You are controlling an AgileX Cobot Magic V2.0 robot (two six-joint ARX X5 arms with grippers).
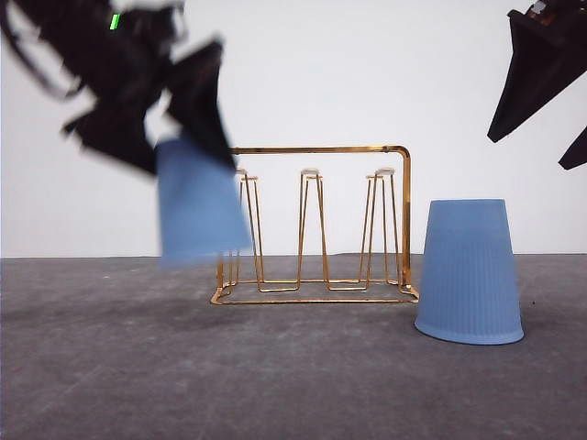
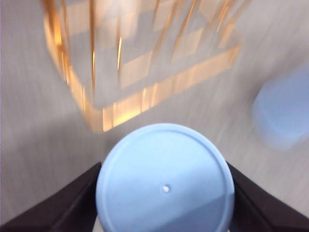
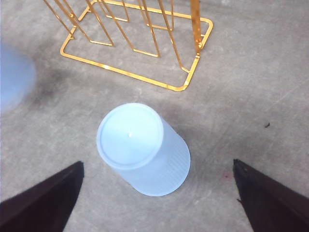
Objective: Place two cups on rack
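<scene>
Your left gripper [image 2: 165, 193] was clamped on one upturned cup [image 1: 200, 203], held in the air beside the rack's [image 1: 316, 225] left end. The other cup [image 1: 470, 272] stood upturned at its right end under your wide-open right gripper [image 3: 157, 193]. Next, I'd judge: lower the held cup's mouth over a prong.

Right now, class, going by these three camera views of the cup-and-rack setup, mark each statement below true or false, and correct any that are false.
1. The left gripper holds a blue cup off the table. True.
2. The second cup lies on its side. False: it stands upside down on the table.
3. The right gripper is closed on the second cup. False: its fingers are spread wide above it, not touching.
4. The rack has no cup seated on its prongs. True.
5. The standing cup is by the rack's left end. False: it is by the right end.
</scene>
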